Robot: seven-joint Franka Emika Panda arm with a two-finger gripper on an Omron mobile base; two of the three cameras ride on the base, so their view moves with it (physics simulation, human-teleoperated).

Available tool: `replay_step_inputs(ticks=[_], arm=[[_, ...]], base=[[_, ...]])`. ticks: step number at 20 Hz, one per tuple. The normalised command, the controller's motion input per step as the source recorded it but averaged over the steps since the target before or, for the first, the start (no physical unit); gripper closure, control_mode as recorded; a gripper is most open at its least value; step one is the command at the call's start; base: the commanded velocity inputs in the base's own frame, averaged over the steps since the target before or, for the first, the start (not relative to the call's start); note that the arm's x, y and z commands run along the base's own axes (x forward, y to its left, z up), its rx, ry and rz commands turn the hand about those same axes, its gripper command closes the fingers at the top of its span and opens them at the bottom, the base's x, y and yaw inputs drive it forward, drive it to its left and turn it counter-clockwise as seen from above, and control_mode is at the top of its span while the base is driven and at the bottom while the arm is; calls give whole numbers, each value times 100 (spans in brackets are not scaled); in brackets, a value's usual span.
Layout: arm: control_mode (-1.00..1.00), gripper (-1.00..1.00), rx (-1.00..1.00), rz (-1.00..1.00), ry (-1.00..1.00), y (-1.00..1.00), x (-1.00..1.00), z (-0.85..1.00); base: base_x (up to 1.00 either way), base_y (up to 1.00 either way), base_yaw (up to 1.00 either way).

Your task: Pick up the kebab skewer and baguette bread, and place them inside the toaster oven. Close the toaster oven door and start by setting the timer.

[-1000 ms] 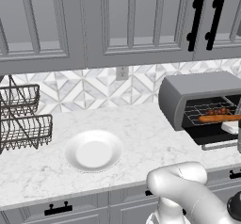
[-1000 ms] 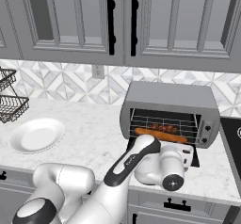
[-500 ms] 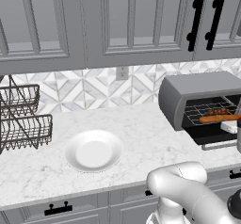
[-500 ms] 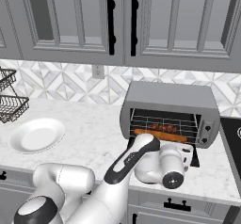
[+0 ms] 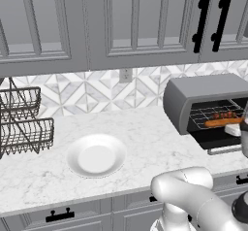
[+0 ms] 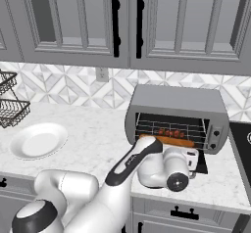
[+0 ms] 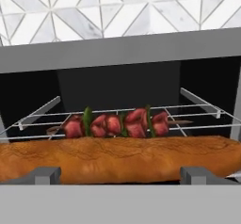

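Toaster oven (image 6: 176, 100) sits right of centre in the right base view, on the counter (image 6: 93, 144), its mouth open. Baguette bread (image 7: 117, 159) lies across the lower half of the hand view at the front of the wire rack (image 7: 202, 106), kebab skewer (image 7: 117, 123) just behind it, mid-frame. Jaws are spread wide and hold nothing. Both items look loaded, so back straight out, keep clear of the loaf, then go under the toaster oven door (image 6: 198, 161), low right, and swing it shut.
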Motion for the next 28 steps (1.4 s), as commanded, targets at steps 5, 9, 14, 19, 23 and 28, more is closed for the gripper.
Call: replay_step_inputs(ticks=[5, 9, 14, 19, 23, 28], arm=[[-100, -100, 0, 0, 5, 12, 8, 0], [-100, -100, 0, 0, 6, 4, 0, 0], [-100, -100, 0, 0, 4, 0, 0, 0], [-100, -100, 0, 0, 3, 0, -3, 0], [-100, -100, 0, 0, 0, 0, -3, -3], [-100, -100, 0, 0, 0, 0, 0, -3]], base=[[0, 0, 0], [0, 0, 0], [0, 0, 0], [0, 0, 0], [0, 0, 0], [0, 0, 0]])
